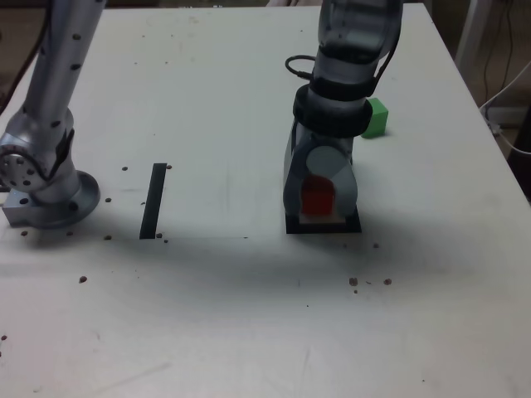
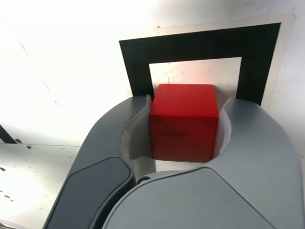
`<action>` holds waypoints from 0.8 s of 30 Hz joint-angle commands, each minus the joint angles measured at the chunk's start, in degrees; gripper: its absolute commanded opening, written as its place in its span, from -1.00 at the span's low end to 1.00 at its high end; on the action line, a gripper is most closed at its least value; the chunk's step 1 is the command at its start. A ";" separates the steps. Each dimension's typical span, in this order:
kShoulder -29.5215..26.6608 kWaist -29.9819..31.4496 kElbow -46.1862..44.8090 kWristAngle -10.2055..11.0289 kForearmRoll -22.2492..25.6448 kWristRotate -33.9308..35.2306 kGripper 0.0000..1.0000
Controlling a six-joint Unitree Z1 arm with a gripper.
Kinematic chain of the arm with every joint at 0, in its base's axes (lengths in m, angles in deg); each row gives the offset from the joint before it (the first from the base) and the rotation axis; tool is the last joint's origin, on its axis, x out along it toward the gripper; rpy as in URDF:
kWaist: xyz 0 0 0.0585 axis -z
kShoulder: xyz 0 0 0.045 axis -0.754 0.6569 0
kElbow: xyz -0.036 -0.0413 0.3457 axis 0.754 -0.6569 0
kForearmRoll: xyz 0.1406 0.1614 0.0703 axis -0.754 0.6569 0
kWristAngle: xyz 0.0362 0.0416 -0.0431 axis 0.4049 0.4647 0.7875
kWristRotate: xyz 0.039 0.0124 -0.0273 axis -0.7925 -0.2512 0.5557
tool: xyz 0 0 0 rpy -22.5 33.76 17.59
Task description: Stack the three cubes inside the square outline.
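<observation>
Wrist view: the red cube is clamped in the claw, held over the square outline. Placement of the first cube is judged underway; release is called for next. The green cube is seen at the claw's one o'clock on the desk.

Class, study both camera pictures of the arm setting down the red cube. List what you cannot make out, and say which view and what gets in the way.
- Yellow cube: in neither view.
- Green cube: exterior view, partly hidden behind the arm.
- Square outline: wrist view, near side covered by the gripper; exterior view, mostly under it.
- Red cube: whether its underside touches the outline is hidden by the jaws.
- Specks on the table: too small to identify.
</observation>
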 commanded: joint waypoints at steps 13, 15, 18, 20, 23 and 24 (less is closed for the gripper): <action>-1.81 -0.24 -2.75 1.30 -1.56 0.59 0.99; -3.10 -0.67 -2.58 2.59 -0.83 0.83 0.99; -5.12 -2.10 -1.84 5.05 0.97 1.00 0.99; -6.28 -3.57 -0.92 6.78 2.49 0.73 0.99; -7.39 -6.45 1.17 9.02 5.05 -0.64 0.99; -7.55 -7.58 2.00 9.54 5.85 -1.33 0.99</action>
